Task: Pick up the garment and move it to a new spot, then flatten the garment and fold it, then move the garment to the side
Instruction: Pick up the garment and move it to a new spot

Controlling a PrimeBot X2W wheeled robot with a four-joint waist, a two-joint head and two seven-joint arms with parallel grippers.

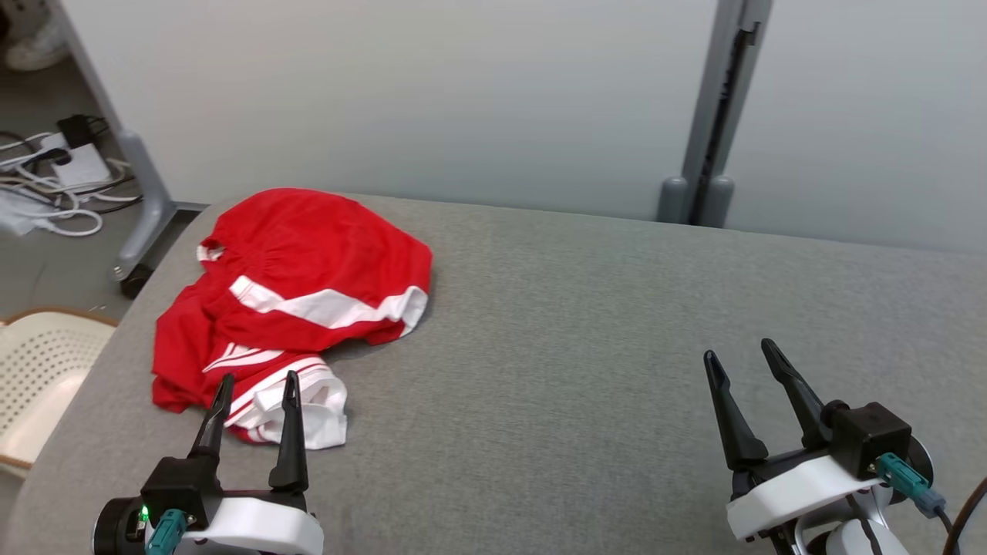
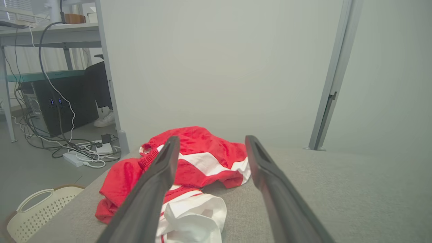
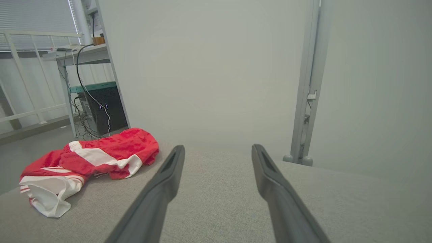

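Red cloth with white stripes, the garment lies crumpled at the left end of the grey padded table, close to the far-left corner. Past the table's left edge stands a cream perforated basket, and farther back a tangle of white cables lies on the floor.

The garment's near part is a white-lined bundle with red stripes. The left gripper sits just in front of it. In the head view its two dark fingertips overlap that near hem, spread apart with nothing between them. Whether the tips touch the cloth I cannot tell. In the left wrist view the fingers frame the heap, with the white bundle low between them and the red bulk beyond.

Farther right, grey tabletop runs to the right gripper at the lower right, well apart from the garment. Its fingers are likewise parted and empty, leaning a little leftward. In the right wrist view the garment lies far to the left of those fingers.

Behind the table runs a pale partition, with a grey post toward its right.
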